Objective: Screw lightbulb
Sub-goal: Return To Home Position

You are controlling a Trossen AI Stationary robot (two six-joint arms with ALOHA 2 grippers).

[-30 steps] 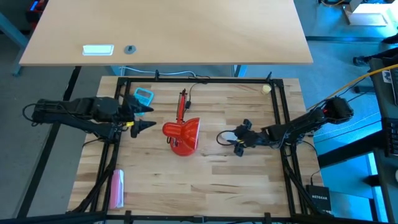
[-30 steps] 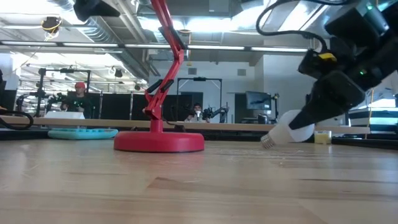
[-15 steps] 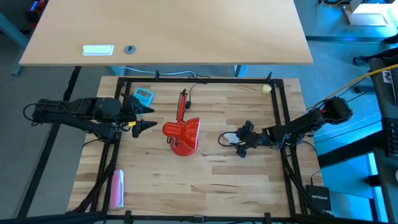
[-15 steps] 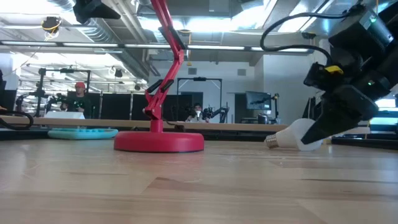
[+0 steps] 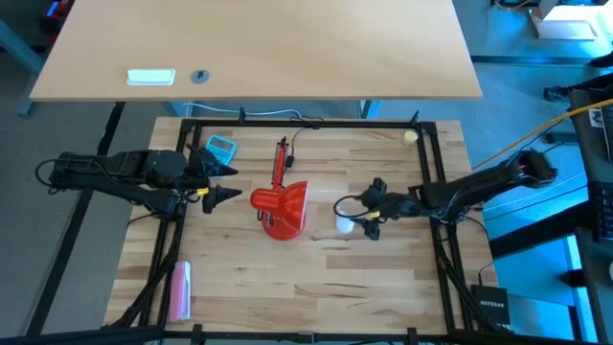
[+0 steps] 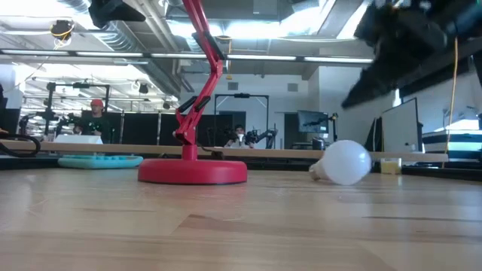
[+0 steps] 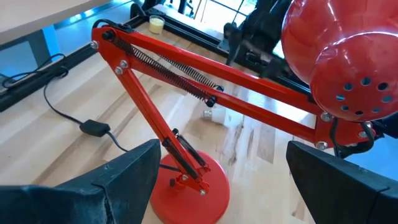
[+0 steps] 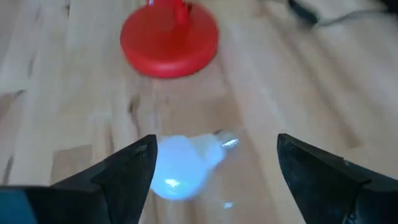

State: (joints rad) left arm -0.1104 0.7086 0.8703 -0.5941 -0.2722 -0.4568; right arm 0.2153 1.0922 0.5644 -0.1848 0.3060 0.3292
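The white lightbulb [image 5: 344, 224] lies on its side on the wooden table, its metal base [image 8: 227, 142] toward the red lamp's round foot [image 8: 169, 38]; it also shows in the low view [image 6: 343, 162]. My right gripper [image 8: 216, 142] is open and hangs above the bulb, clear of it [image 6: 392, 45], one finger on either side. The red desk lamp [image 5: 281, 206] stands mid-table with its shade [image 7: 342, 59] held high above its foot. My left gripper [image 5: 218, 182] is open and empty, left of the lamp.
A small yellowish tub stands at the far right corner. A teal object [image 5: 222, 148] sits far left, a pink one [image 5: 179, 287] near left. The lamp's black cord [image 7: 87, 124] runs to the far edge. A black frame [image 5: 306, 123] rims the table.
My right gripper has lowered the lightbulb onto the table, let it go and gone up. The bulb, held tilted a second ago, now lies free on its side on the wood.
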